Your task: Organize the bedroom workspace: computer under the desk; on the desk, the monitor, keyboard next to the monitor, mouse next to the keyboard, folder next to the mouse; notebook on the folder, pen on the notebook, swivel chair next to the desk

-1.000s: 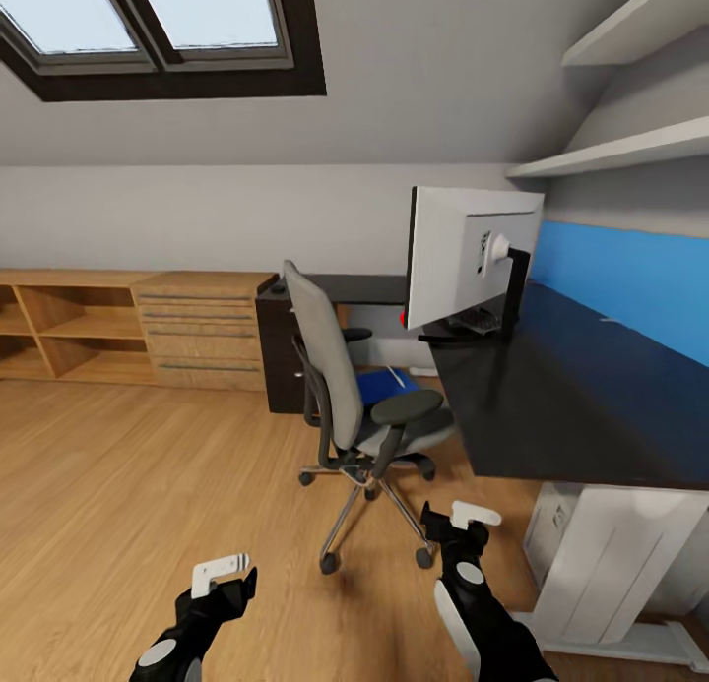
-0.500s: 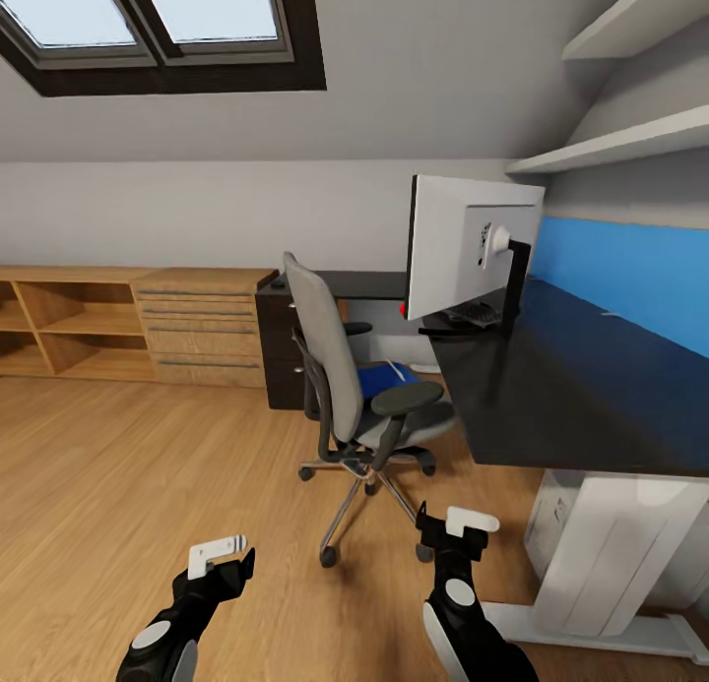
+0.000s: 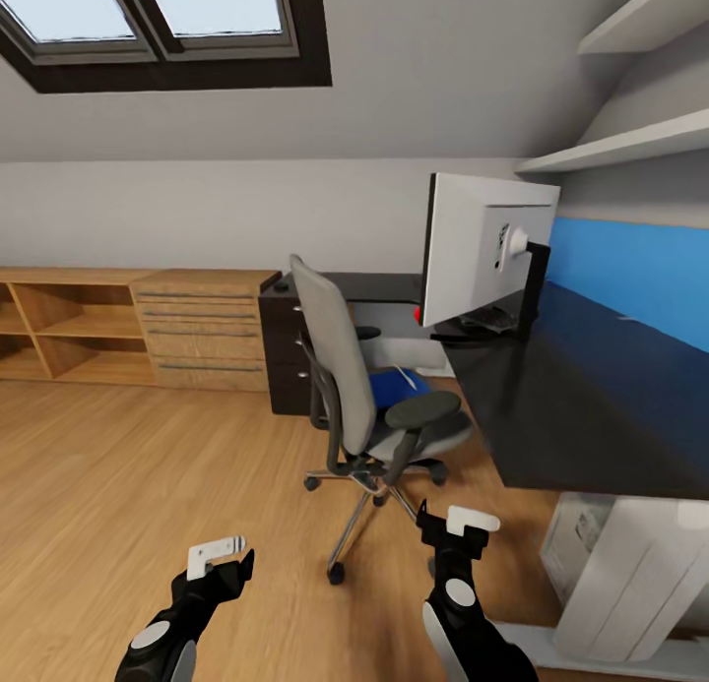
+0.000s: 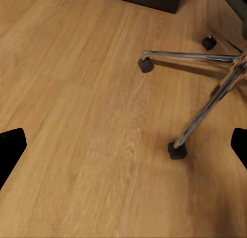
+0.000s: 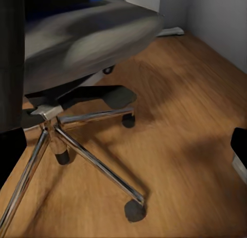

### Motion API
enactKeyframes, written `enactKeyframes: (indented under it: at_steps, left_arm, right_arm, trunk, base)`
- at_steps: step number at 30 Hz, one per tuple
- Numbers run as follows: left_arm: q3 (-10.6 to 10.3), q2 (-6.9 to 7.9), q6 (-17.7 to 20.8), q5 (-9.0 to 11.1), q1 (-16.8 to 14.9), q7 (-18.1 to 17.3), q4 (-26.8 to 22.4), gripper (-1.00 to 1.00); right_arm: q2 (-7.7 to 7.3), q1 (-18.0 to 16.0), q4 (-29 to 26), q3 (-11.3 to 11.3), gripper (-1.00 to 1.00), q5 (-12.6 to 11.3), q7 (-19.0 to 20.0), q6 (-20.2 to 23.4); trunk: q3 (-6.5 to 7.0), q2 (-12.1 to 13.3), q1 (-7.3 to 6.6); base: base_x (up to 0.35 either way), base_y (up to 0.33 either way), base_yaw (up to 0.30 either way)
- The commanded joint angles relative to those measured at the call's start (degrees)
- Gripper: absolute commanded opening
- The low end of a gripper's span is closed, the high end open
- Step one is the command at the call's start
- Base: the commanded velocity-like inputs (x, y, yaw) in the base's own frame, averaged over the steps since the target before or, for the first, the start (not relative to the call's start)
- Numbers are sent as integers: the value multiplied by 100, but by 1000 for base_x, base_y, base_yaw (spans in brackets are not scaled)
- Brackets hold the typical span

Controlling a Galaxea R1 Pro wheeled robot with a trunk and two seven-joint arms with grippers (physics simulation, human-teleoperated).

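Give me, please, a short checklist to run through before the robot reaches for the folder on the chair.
1. Folder on the swivel chair seat: ok, blue corner visible behind the backrest.
2. Left gripper open and empty: ok.
3. Right gripper open and empty: ok.
4. Clear path to the folder: not ok, chair back and armrest stand between grippers and seat.
5. Free space on the desk beside the monitor: ok.
6. Notebook and pen on the seat: cannot tell.
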Motion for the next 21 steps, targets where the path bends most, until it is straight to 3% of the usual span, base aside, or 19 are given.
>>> enactKeyframes:
  at_steps: [1,21]
  left_arm:
    - [2,-3,29,58,-3,29,-4,100]
    - [2,-3,20,52,-3,29,2,100]
  right_arm:
    - [-4,-5,1,16,100,-60,-24,-44]
    - [-74,-5,104,-138,100,-75,-20,-53]
  trunk:
    - [-6,-2,1]
    - [-6,-2,1]
  base:
    - [141,21,0]
    - [14,2,0]
